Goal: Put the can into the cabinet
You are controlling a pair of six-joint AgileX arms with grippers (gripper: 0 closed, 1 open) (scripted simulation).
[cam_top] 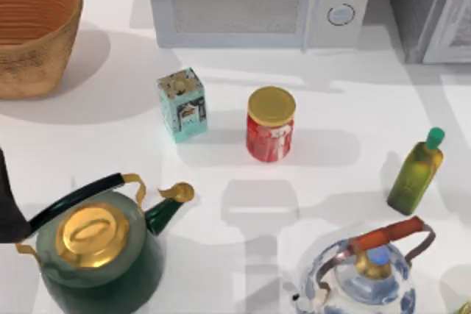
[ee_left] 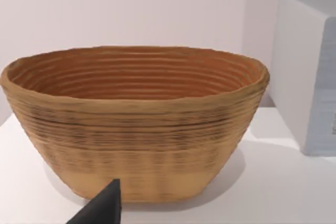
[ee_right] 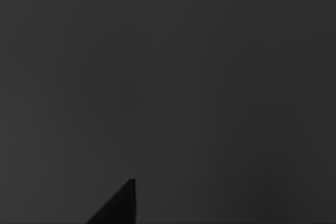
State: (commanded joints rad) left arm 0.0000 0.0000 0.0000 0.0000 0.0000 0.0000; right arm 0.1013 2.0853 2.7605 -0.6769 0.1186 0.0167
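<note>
Where the cabinet [cam_top: 430, 9] stands (door closed), right wrist view dark; grip unreadable.

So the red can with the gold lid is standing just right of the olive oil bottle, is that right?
Not quite. In the top view the red can with the gold lid stands left of the olive oil bottle, not right of it, with bare table between them.

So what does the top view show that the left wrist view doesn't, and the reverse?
Top view alone: the red can with gold lid, teal box, olive oil bottle, two kettles, and the cabinet at the far right. Left wrist view alone: the basket's full width. Shared: the basket, microwave, and white table.
</note>
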